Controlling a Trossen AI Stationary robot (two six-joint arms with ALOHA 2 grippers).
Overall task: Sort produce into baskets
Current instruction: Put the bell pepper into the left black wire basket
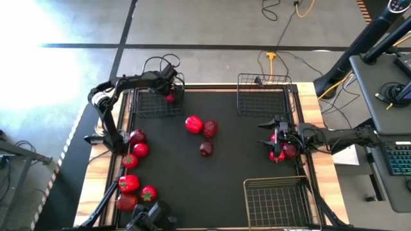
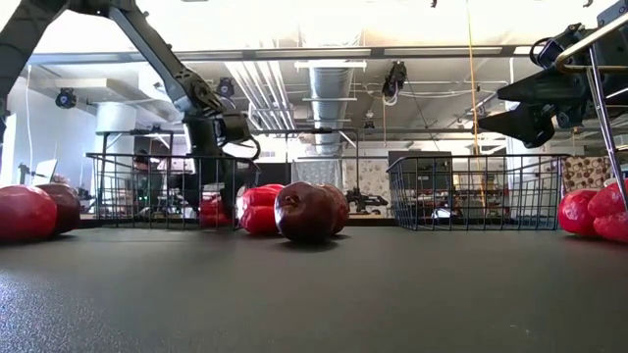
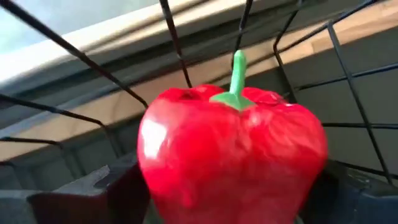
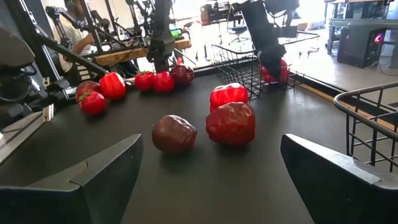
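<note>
Looking straight down on black matting over a wooden bench [image 1: 225,173], bare floor and cables lying beyond. Taking the far-left basket [image 1: 149,102] as the marker: left claw [image 1: 170,90] reaching down inside it, a red pepper [image 1: 169,97] sitting right under it. Right claw [image 1: 262,135] waiting well apart from that basket, across the bench, beside a small red cluster [image 1: 280,151].

Peering level across the matting next: pepper lying low behind that basket's mesh, seemingly down on the basket floor, left claw hanging directly over it.

Staring past the left wrist: pepper filling the picture, stem up, basket wires crossing behind. Whether pinching or already letting go, not possible telling. Judging by the gloss: probably light, hollow, slick-skinned, stiff enough for a firm squeeze; gripping across the broad shoulders likely serving better than grabbing the thin stem.

Gazing past the right wrist: right claw spread wide, holding nothing, touching nothing. A maroon fruit [image 4: 174,134] and a red piece [image 4: 231,123] resting side by side nearer than that basket, round and probably prone to rolling.
</note>
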